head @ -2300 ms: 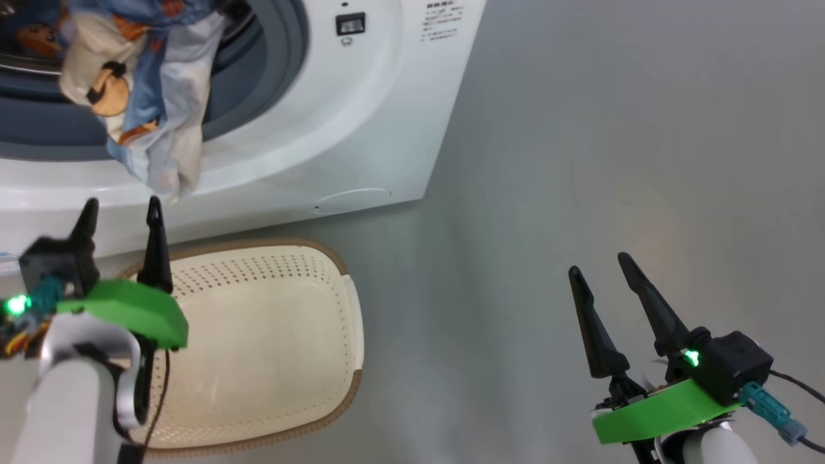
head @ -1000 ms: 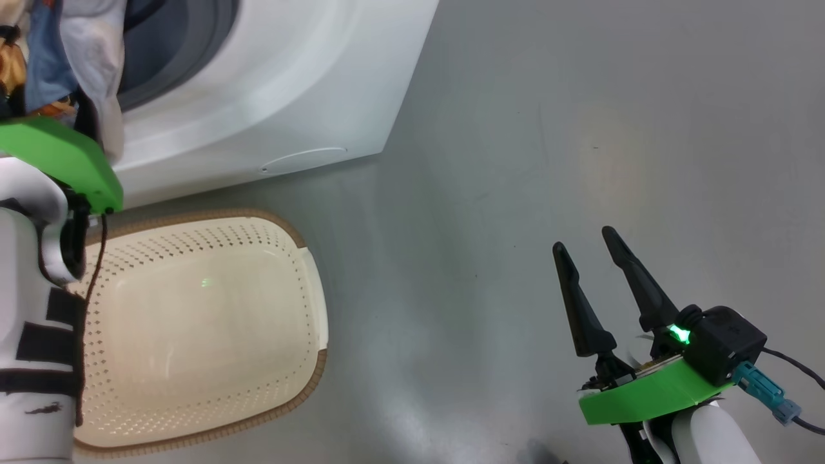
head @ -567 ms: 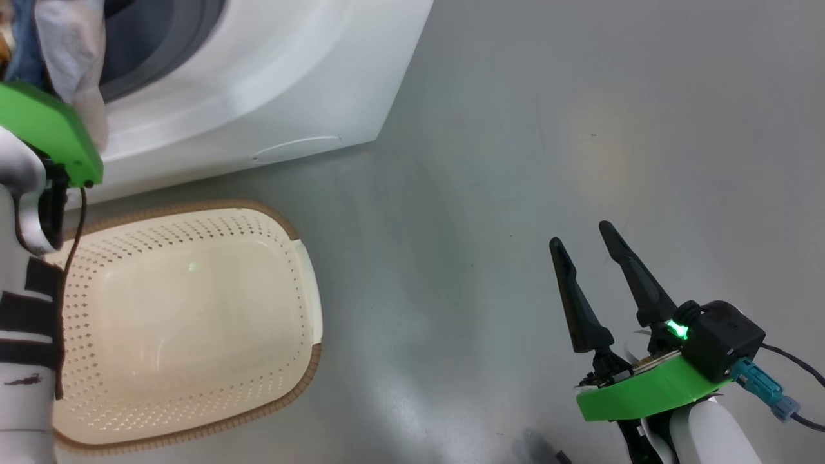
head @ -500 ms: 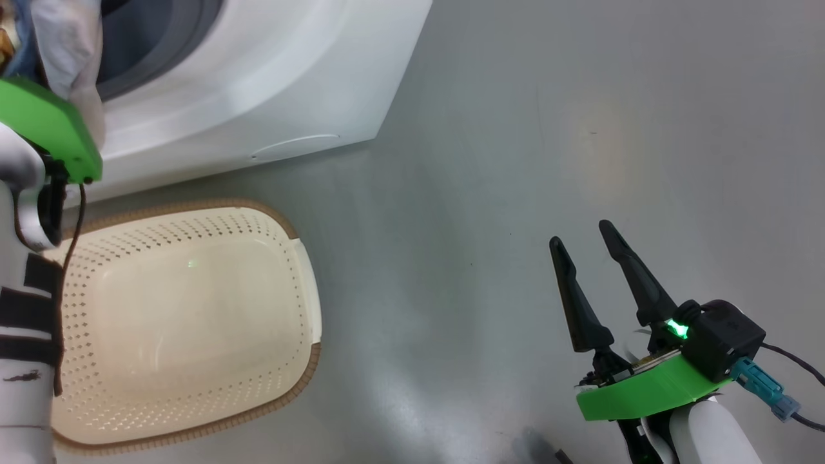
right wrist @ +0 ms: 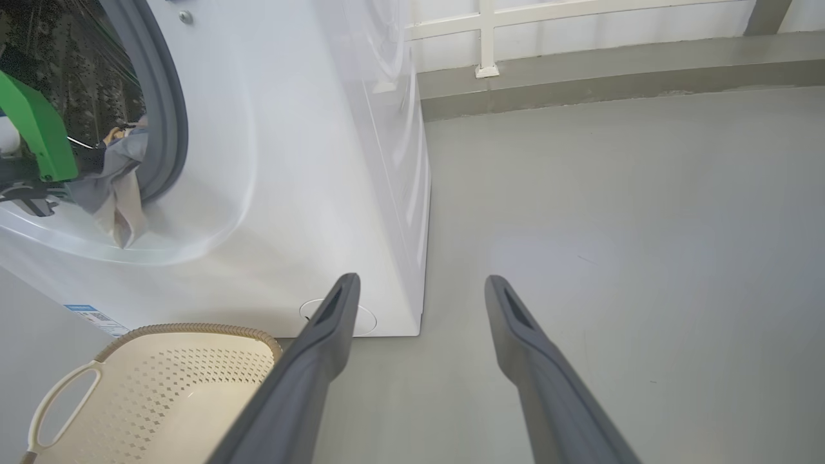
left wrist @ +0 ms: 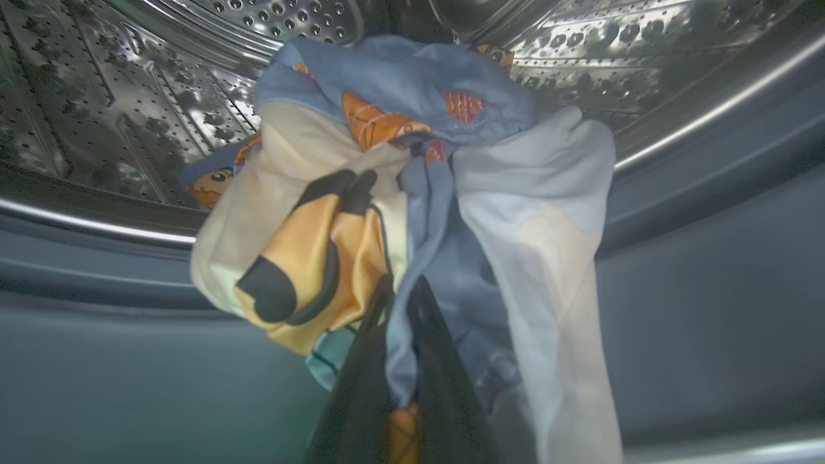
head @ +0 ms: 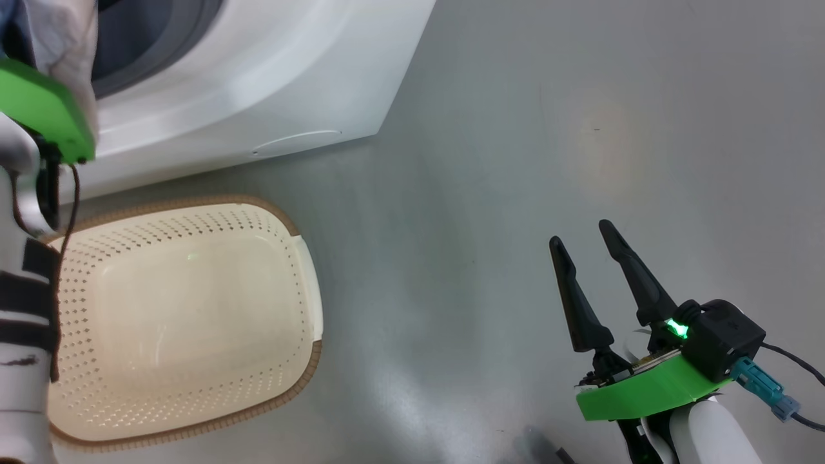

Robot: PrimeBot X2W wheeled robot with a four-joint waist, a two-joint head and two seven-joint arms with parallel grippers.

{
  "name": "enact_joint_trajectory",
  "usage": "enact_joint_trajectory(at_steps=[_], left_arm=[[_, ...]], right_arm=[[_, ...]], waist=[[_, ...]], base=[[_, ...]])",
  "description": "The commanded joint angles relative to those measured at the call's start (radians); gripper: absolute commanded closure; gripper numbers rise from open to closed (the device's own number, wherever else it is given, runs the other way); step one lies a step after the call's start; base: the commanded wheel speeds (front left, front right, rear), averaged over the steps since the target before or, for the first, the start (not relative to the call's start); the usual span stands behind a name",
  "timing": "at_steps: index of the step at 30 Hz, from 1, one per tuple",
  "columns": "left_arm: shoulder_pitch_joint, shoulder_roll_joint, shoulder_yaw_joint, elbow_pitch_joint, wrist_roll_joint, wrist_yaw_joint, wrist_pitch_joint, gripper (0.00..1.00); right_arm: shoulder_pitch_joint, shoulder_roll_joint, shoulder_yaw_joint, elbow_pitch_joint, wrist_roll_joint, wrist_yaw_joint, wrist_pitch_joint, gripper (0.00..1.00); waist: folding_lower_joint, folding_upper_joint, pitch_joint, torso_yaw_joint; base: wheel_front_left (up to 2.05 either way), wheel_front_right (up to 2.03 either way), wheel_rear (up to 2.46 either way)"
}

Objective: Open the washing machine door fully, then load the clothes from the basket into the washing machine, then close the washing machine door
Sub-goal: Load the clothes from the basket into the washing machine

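Loading step, judged nearly done. The left gripper (left wrist: 399, 293) is pinched tight on the clothes (left wrist: 412, 193), a blue cartoon-print bundle hanging out of the washing machine (head: 258, 77) drum (left wrist: 97, 96). The basket (head: 187, 322) sits empty just before the washing machine. The right gripper (head: 580, 233) hangs wide, well apart. The next move probably calls for pushing the bundle deeper, then letting go.

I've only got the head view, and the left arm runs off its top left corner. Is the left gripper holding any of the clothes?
Observer: Yes. The left wrist view shows the left gripper shut on the clothes, pinching a blue fold between its fingers.
Operator: Are they all inside the machine?
Observer: No. The upper part lies in the steel drum; the rest hangs out over the grey gasket.
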Motion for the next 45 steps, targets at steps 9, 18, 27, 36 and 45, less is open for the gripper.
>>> enact_joint_trajectory(at_steps=[9, 18, 27, 36, 45], left_arm=[[-0.070, 0.047, 0.017, 0.016, 0.019, 0.042, -0.117, 1.00], [-0.159, 0.050, 0.016, 0.094, 0.020, 0.069, -0.207, 1.00], [-0.277, 0.081, 0.008, 0.159, 0.028, 0.080, -0.253, 1.00], [-0.367, 0.104, 0.002, 0.191, 0.028, 0.081, -0.311, 1.00], [-0.449, 0.142, 0.001, 0.198, 0.030, 0.073, -0.342, 1.00]], right_arm=[[-0.002, 0.000, 0.035, -0.019, -0.003, 0.002, -0.005, 0.00], [0.004, 0.000, 0.055, -0.015, 0.003, 0.002, -0.005, 0.00], [0.003, 0.000, 0.070, -0.016, 0.021, 0.002, -0.005, 0.00], [-0.004, 0.000, 0.080, -0.019, 0.027, 0.002, -0.005, 0.00], [-0.005, 0.000, 0.102, -0.025, 0.039, 0.002, -0.005, 0.00]], waist=[[0.0000, 0.0000, -0.007, -0.009], [0.0000, 0.0000, 0.001, -0.033], [0.0000, 0.0000, 0.037, -0.062], [0.0000, 0.0000, 0.080, -0.081], [0.0000, 0.0000, 0.120, -0.113]], base=[[0.00, 0.00, 0.00], [0.00, 0.00, 0.00], [0.00, 0.00, 0.00], [0.00, 0.00, 0.00], [0.00, 0.00, 0.00]])
